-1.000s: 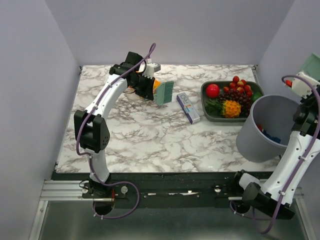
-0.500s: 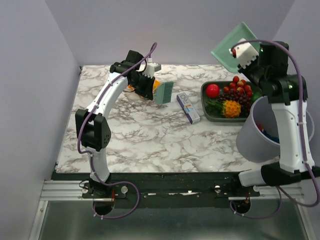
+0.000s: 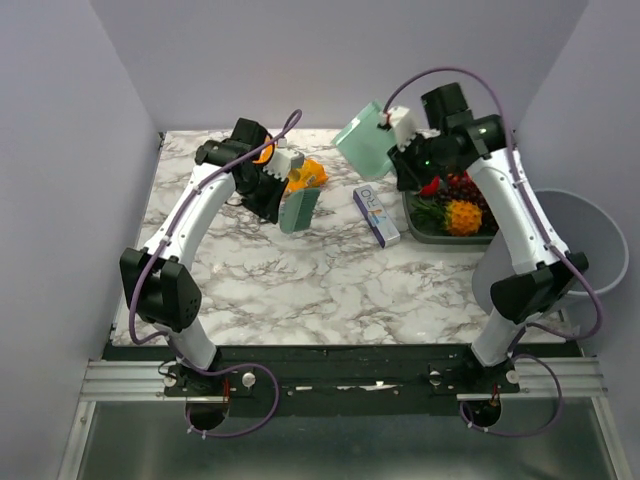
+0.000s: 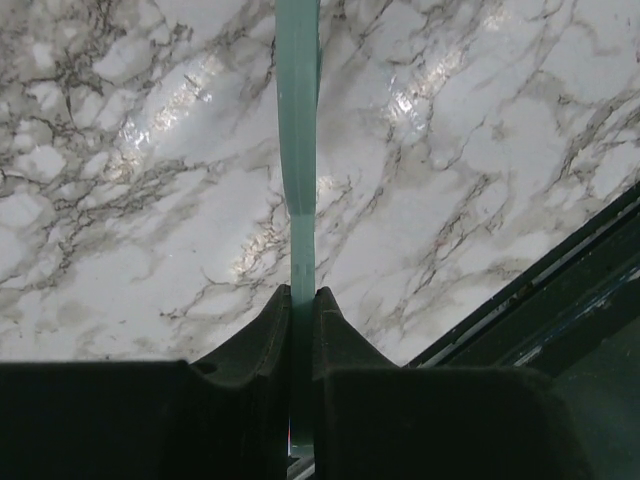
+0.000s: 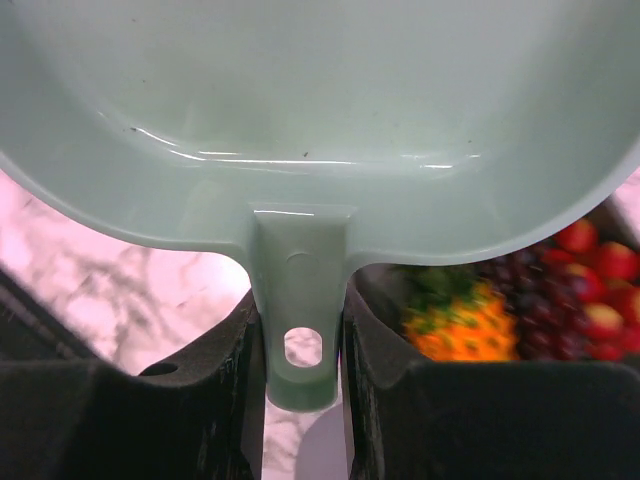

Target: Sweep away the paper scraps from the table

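Top view: the left pincer (image 3: 283,195) holds a teal brush (image 3: 299,211) tight, low over the table (image 3: 330,290) and beside an orange bag (image 3: 305,176). I cannot tell if the brush touches the table. The right pincer (image 3: 398,158) holds a pale green dustpan (image 3: 365,148) up in the air over the back of the table, near a tray (image 3: 430,236) of fruit. The table is white with grey lines and a black front edge. I cannot tell where the paper scraps are.

Left wrist view: up close, two black fingers (image 4: 262,330) squeeze the thin brush handle, with the shiny table right under it.

Right wrist view: the fingers (image 5: 375,330) clamp the dustpan's handle, which has a hole in it. Blurry fruit (image 5: 450,325) shows on the right.
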Robot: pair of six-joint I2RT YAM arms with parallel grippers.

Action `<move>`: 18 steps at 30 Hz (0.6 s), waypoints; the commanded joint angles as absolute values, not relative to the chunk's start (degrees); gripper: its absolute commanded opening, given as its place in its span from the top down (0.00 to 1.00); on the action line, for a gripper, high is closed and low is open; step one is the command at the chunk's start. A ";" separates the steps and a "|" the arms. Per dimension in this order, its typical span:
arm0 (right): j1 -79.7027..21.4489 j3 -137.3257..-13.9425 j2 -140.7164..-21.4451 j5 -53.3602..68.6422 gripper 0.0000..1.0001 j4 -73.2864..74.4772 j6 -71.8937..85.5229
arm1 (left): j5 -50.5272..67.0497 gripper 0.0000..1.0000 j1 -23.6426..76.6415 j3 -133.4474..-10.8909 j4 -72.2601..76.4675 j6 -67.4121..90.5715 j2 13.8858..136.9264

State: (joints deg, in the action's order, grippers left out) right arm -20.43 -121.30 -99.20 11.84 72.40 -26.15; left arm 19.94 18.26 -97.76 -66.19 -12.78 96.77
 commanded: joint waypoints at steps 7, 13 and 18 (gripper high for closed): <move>-26.54 -96.36 -99.14 23.03 0.99 68.82 -35.24 | 31.54 1.00 4.23 -95.89 -76.90 -13.98 100.63; -29.61 -87.81 -100.28 21.45 0.99 64.60 -38.32 | 37.96 1.00 -1.13 -91.33 -75.94 -12.92 103.35; -33.57 -81.92 -101.69 20.13 0.99 62.06 -37.71 | 42.36 1.00 -3.95 -88.33 -75.59 -11.87 107.65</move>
